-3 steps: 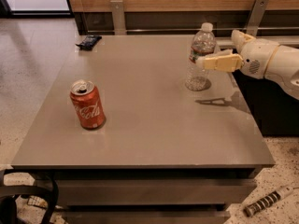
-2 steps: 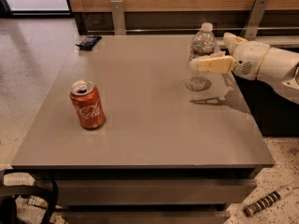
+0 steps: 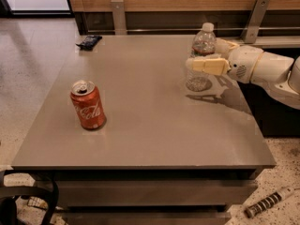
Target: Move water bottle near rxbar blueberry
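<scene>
The pincer (image 3: 201, 57) had slid left around the water bottle (image 3: 203, 42), clamped or not I couldn't tell; light, crushable, it seemed best held mid-body.

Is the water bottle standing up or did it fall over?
Standing up. The water bottle has its white cap on top, and the gripper is open around its middle.

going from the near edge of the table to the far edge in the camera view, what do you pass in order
coca-cola can → water bottle, with the gripper at its middle, reaching in from the right → rxbar blueberry at the far left corner of the table
</scene>
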Available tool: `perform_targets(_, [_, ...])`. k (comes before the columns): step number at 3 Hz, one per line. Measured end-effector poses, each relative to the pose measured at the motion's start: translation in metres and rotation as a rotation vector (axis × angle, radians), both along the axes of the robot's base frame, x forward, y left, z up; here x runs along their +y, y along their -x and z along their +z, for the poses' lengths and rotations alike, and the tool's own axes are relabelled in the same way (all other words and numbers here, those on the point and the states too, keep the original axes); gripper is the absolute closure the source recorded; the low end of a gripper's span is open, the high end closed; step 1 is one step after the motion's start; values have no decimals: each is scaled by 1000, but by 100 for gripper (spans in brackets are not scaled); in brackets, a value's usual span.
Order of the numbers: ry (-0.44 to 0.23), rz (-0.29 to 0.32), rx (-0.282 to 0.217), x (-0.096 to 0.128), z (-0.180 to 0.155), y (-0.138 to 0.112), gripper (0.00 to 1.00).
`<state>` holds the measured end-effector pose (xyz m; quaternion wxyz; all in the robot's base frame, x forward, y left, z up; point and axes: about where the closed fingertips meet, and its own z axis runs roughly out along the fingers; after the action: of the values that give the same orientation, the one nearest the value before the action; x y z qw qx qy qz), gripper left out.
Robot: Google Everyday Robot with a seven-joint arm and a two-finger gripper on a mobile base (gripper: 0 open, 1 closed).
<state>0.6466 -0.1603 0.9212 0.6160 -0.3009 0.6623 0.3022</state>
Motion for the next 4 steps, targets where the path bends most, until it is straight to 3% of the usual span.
perform_targets(3, [-1,13,-1,8,1,0,85])
perform_targets(4, [11,17,-11,10,9,-3,100])
